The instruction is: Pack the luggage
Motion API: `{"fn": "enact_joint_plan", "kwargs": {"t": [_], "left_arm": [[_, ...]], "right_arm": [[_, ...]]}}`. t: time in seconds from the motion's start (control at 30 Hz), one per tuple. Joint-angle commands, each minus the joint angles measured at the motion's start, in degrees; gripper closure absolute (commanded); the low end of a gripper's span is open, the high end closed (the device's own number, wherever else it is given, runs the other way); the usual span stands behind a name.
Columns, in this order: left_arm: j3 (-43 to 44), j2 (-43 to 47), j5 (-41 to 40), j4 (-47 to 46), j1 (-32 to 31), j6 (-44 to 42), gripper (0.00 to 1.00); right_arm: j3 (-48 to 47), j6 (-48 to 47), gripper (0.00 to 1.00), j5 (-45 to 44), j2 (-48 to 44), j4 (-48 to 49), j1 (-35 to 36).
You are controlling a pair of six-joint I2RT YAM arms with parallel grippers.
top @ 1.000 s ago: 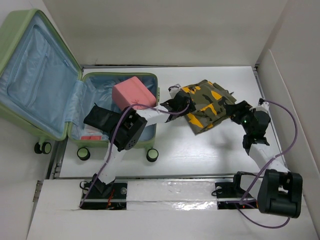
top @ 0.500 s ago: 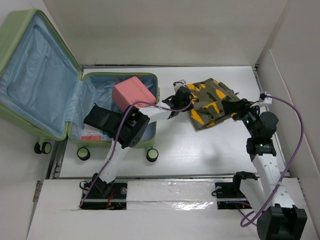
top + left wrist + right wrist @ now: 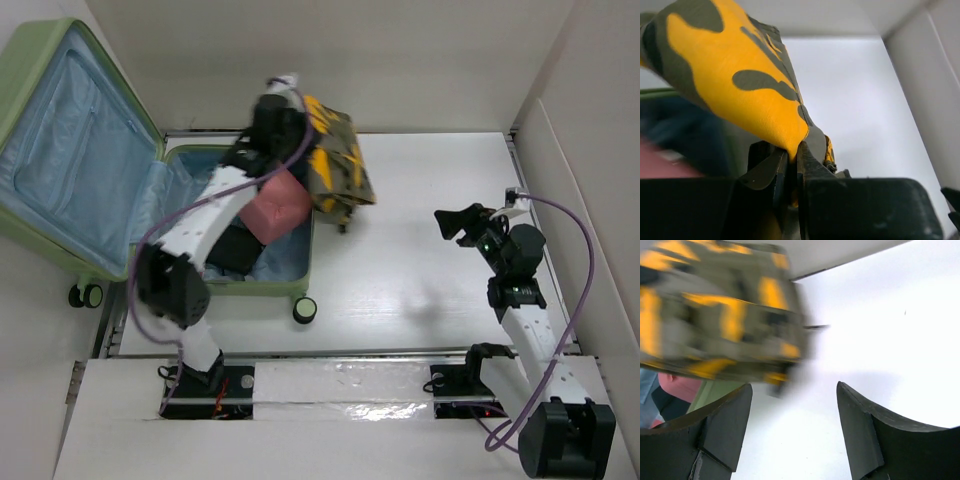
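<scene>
Pale green hard-shell suitcase (image 3: 70, 160) open, upper left. My left claw (image 3: 793, 152), now pinched shut on the olive-and-yellow camouflage cloth garment (image 3: 338, 165), has carried it to the case rim; lowering in remains. Right claw (image 3: 792, 405) wide, empty.

I have the left arm (image 3: 200, 215) stretched long from its base, reaching up across the open luggage (image 3: 270, 289). The left gripper (image 3: 794, 150) sits above the luggage's far right corner, jaws pinched tight on a fold of camouflage cloth (image 3: 335, 160). My right arm (image 3: 520, 300) stands bent, well to the right of the luggage. Its right gripper (image 3: 794, 390) points back toward the luggage, jaws spread wide, holding nothing.
</scene>
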State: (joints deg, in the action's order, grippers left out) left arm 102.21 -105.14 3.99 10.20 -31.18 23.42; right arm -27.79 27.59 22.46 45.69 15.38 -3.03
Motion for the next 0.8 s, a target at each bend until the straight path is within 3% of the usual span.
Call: {"fn": "enact_joint_plan", "kwargs": {"t": [0.0,0.07,0.23,0.47,0.77], "left_arm": [[-10.74,16.08,1.28,-5.44,12.78,-0.66,1.0],[-17.45,23.47,4.7,-7.54,21.92,1.36,1.0],[-45.2,35.77,10.94,-13.52,39.23,7.15,1.0],[-56.6,37.47,11.74,-15.3,47.96,8.74,1.0],[-61.16,44.47,9.36,-8.98,47.97,10.42,1.0]], "right_arm": [[1.33,-0.88,0.26,0.22,-0.69,4.74,0.39],[2.21,-0.79,0.26,0.83,-1.04,5.28,0.39],[2.92,-0.35,0.26,3.46,-0.43,7.47,-0.22],[2.74,-0.96,0.25,5.23,-0.16,6.95,-0.22],[2.39,-0.96,0.25,6.11,-0.34,6.6,-0.22]]}}
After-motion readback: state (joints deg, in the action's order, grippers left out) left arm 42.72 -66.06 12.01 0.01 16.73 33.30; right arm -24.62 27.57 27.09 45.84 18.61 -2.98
